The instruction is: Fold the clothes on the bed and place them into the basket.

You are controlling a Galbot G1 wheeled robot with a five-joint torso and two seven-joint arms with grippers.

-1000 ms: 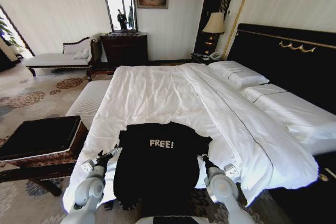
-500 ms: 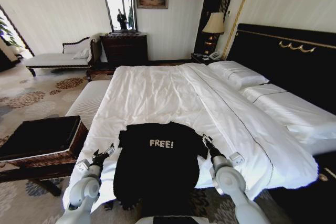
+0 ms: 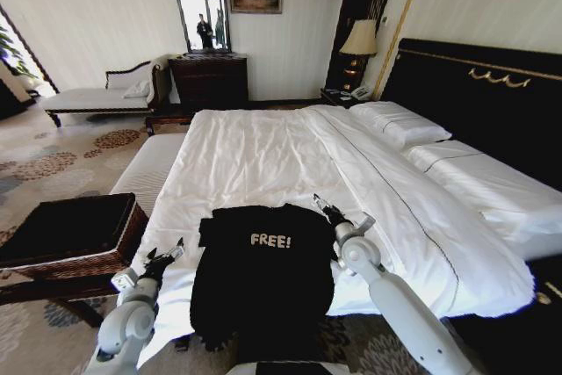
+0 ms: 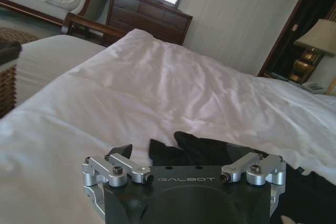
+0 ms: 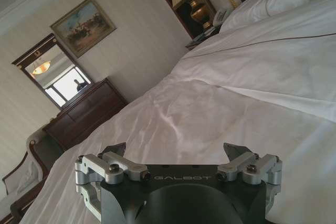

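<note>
The clothes, a black top (image 3: pixel 263 274) with white "FREE!" lettering, lie flat at the near side of the bed (image 3: pixel 263 151), hem hanging over the edge. My left gripper (image 3: pixel 167 252) hovers open over the white sheet just left of the top; in the left wrist view the left gripper (image 4: pixel 177 153) has the black fabric (image 4: pixel 202 148) right ahead of its fingers. My right gripper (image 3: pixel 323 208) is open beside the top's right shoulder; in the right wrist view the right gripper (image 5: pixel 175 151) faces bare sheet. The brown wicker basket (image 3: pixel 97 263) with black lining stands left of the bed.
A white striped bench (image 3: pixel 149 169) runs along the bed's left side beyond the basket. Pillows (image 3: pixel 399 125) and a black headboard (image 3: pixel 479 94) are at the right. A dark dresser (image 3: pixel 209 81), a chaise (image 3: pixel 92 98) and a lamp (image 3: pixel 358 41) stand along the far wall.
My right gripper has moved forward along the top's right edge, from its waist up to the shoulder. My left gripper has drifted a little left, away from the top. The top lies unchanged.
</note>
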